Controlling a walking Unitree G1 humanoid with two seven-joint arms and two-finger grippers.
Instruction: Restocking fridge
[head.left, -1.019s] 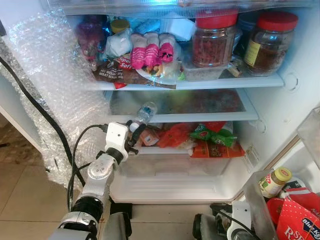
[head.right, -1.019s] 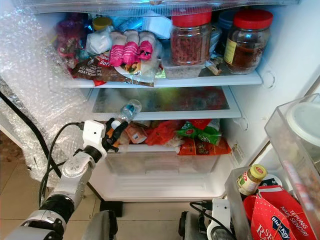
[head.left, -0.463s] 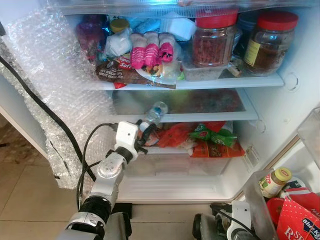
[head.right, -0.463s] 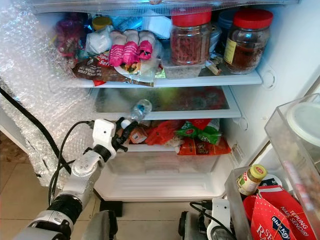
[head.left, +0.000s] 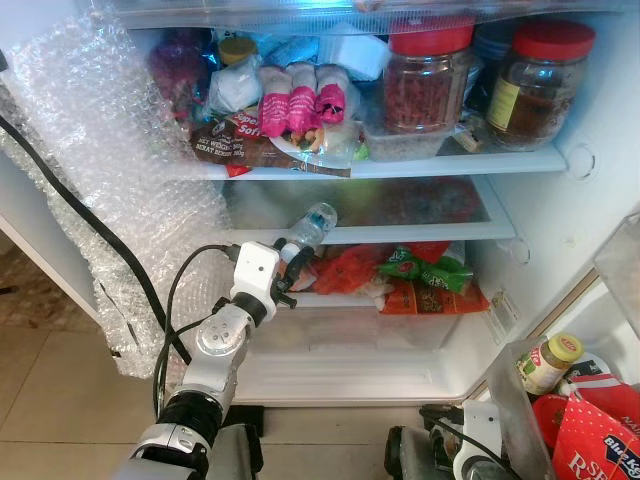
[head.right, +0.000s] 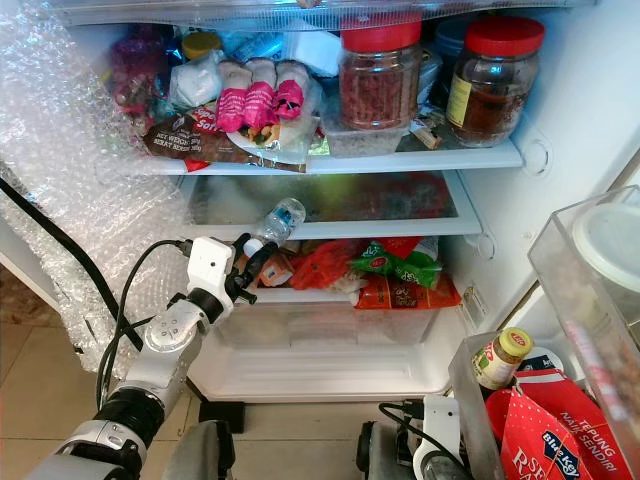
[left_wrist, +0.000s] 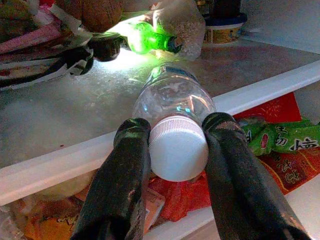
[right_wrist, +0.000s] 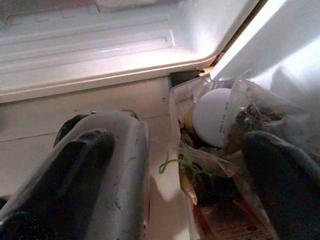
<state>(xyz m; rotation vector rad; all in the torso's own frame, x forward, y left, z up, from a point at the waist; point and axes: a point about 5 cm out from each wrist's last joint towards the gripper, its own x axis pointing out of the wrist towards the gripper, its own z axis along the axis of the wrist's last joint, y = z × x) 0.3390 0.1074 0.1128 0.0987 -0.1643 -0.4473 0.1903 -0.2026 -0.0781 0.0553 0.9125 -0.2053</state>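
Left end effector (left_wrist: 172, 150): I see both black fingers (left_wrist: 125, 185) pinching the white cap of a small clear water bottle (left_wrist: 172, 97). Cap sits squarely between the pads, contact on both sides. In the head views the left end effector (head.left: 290, 262) is raised at the front edge of the middle glass shelf (head.left: 400, 232), and the bottle (head.left: 310, 225) tilts up and away from it, its body over the shelf lip. I cannot tell whether the bottle rests on the glass or is just above it.

Beyond the bottle in the wrist view: a green bottle (left_wrist: 147, 39) lying on its side further back on the same shelf, and a small tub (left_wrist: 222, 31) behind it.

Below the shelf: red and green snack packets (head.left: 430, 280) piled on the clear crisper drawer (head.left: 350, 335).

Upper shelf: two red-lidded jars (head.left: 430, 75) on the right, pink-wrapped packs (head.left: 303, 100) in the middle, a brown packet (head.left: 235, 148) hanging over the edge.

Bubble wrap (head.left: 110, 170) covers the fridge's left wall; a black cable (head.left: 70, 215) runs across it.

Right end effector (right_wrist: 185, 190): hangs low near the door bin (head.right: 500, 400); its fingers stand spread apart in the wrist view, nothing between them. The bin holds a yellow-lidded jar (head.left: 550, 362) and red packets (head.left: 590, 425).
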